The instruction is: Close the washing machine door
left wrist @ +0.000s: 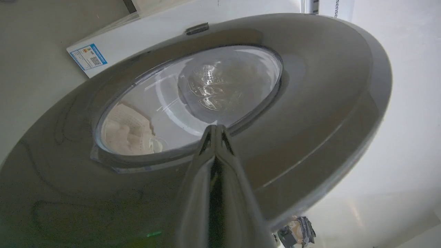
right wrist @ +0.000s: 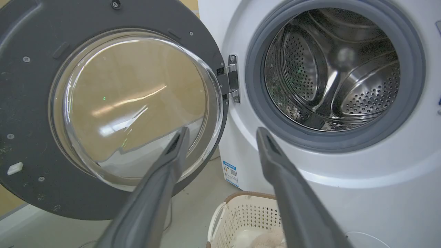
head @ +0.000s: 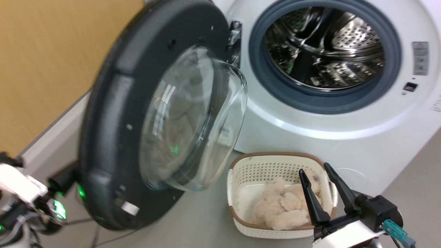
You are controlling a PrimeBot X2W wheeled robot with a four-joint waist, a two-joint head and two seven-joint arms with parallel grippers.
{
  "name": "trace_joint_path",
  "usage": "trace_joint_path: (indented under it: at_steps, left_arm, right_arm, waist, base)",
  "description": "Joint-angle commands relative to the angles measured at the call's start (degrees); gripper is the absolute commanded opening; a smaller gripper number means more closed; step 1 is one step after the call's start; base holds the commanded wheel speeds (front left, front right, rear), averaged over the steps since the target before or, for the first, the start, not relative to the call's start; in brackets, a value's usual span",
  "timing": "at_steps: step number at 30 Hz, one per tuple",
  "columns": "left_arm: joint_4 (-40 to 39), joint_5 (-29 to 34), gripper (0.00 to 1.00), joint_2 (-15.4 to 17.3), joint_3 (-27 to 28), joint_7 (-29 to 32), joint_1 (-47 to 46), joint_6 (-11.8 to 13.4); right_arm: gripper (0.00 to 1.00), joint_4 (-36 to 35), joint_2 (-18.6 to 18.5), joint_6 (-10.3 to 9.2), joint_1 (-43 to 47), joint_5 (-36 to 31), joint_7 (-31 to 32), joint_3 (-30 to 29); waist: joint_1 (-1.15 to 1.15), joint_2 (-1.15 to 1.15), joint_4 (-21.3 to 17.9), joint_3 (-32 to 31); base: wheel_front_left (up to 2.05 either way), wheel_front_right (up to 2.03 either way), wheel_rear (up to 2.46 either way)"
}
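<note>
Our left gripper is pinched tight, both fingers pressed together to a single point. That point sits right at the smooth outer face of the washing machine door, just below its glass window; whether it truly touches, we cannot tell. On the other side, our right gripper has its fingers spread apart with nothing between them, hovering over the laundry basket.

The door itself stands open, swung out to the left of the washing machine on its metal hinge, the bulging glass bowl facing us. Beyond it the steel drum gapes inside the grey-blue rubber seal.

Now, what's in the way? That cream basket sits on the floor right in front of the machine, below the opening and just beside the door's lower edge, with a fluffy pale cloth heaped in it. A yellow wall closes in behind the door, and a blue sticker marks the machine's lower front corner.
</note>
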Motion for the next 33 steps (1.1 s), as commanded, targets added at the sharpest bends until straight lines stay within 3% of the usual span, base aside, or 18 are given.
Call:
trace_joint_path:
  at_steps: [1,3,4,6,14,23,33]
  left_arm:
    - [-2.5,-1.0,0.0,-1.7,-0.8,1.4,2.2,0.8]
    - [-6.3,-1.7,0.0,-3.8,-1.7,2.6,4.3,2.4]
    - [-11.9,-2.0,0.0,-6.7,-3.5,4.0,7.7,4.7]
    - [-15.3,-2.8,0.0,-8.3,-4.6,5.0,9.7,6.1]
    - [-24.6,-6.7,0.0,-11.2,-11.3,5.1,16.5,9.6]
    - [-24.4,-11.3,0.0,-11.5,-20.5,-1.9,16.4,7.7]
    - [-19.3,-14.0,0.0,-11.5,-28.0,-11.2,9.8,4.2]
  right_arm:
    - [1.0,-0.2,0.3,0.03,0.9,0.6,-0.3,-0.4]
    - [1.0,-0.3,0.5,0.03,1.3,0.6,-0.3,-0.7]
    - [1.0,-0.6,0.8,0.03,1.6,0.6,-0.3,-1.1]
    - [1.0,-0.9,0.9,0.03,1.7,0.6,-0.3,-1.3]
    - [1.0,-1.3,1.1,0.03,0.9,0.1,-0.3,-1.8]
    - [1.0,-2.3,0.7,0.03,-0.3,-0.6,-0.3,-2.5]
    - [1.0,-3.4,1.1,0.03,-1.5,-0.9,-0.3,-3.2]
  waist:
    - [0.0,0.0,-1.2,-0.8]
    - [0.0,0.0,-2.0,-1.1]
    - [0.0,0.0,-3.5,-1.2]
    - [0.0,0.0,-4.7,-0.9]
    - [0.0,0.0,-11.3,1.3]
    - [0.0,0.0,-20.6,5.7]
    - [0.0,0.0,-32.4,10.9]
  base:
    - [0.0,0.0,0.0]
    - [0.0,0.0,0.0]
    - [0.0,0.0,0.0]
    - [0.0,0.0,0.0]
    - [0.0,0.0,0.0]
    - [0.0,0.0,0.0]
    - [0.0,0.0,0.0]
